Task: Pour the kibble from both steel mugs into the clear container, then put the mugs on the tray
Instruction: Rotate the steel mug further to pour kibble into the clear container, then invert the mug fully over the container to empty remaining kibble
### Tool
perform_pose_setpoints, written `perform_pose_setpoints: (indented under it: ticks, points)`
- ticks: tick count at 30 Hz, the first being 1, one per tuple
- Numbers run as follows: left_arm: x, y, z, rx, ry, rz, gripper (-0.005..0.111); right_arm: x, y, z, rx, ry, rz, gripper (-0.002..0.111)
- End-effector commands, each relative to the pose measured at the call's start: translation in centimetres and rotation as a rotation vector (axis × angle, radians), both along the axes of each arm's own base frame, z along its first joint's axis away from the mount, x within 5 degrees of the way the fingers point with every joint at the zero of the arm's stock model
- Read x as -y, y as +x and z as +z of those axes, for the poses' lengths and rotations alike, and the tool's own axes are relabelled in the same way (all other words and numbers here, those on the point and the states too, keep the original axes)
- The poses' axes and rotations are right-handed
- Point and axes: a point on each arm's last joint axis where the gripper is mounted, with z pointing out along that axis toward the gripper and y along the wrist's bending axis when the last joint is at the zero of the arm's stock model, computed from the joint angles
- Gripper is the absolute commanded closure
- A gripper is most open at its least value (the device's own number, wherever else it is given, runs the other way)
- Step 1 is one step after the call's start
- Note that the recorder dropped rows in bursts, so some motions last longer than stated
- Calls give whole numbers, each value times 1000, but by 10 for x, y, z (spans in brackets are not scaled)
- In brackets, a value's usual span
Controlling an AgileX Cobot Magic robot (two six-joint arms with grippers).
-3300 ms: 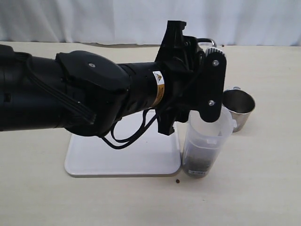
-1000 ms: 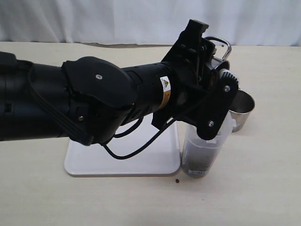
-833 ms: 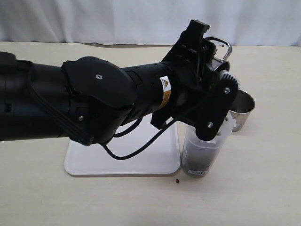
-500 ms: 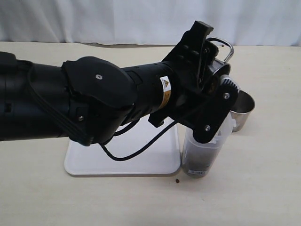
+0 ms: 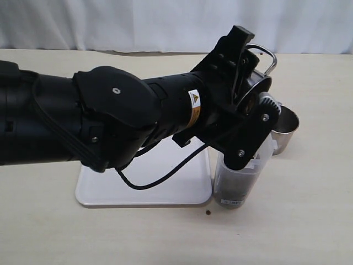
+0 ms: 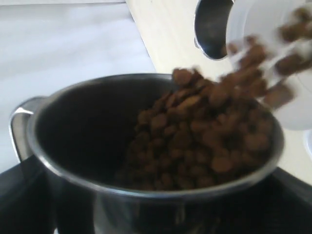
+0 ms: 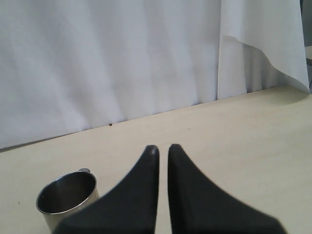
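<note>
Firmly, left jaws grip a tipped steel mug (image 6: 83, 126), kibble (image 6: 195, 141) spilling toward the clear container (image 5: 234, 185) (right jaws closed, empty).

The bulky black left arm (image 5: 110, 118) and its tilted steel mug (image 6: 73, 126) cover the tall translucent plastic canister's (image 5: 238, 185) mouth. A second short shiny steel mug (image 5: 282, 128) stands just behind. The worktop (image 5: 309, 221) near its base lies open.

Held tilted above the tall translucent plastic canister (image 5: 238, 185): short shiny stainless-steel mug (image 6: 78, 131), loop handle uppermost, spilling small reddish-brown kibble pellets (image 6: 204, 141) over its lip. Canister upright, partly filled, just beside the flat white rectangular tray (image 5: 149, 190). Second identical mug (image 5: 284, 130) upright, empty-looking, nearer the table's right edge.
</note>
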Motion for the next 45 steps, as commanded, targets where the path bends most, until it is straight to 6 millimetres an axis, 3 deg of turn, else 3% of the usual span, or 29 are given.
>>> perform_pose_setpoints:
  ticks: [1, 45]
  points:
    - [1, 0, 6, 28, -3, -9, 107, 0, 0, -2, -4, 2, 2, 103]
    - [6, -6, 4, 75, 89, -141, 107, 0, 0, -2, -4, 2, 2, 103]
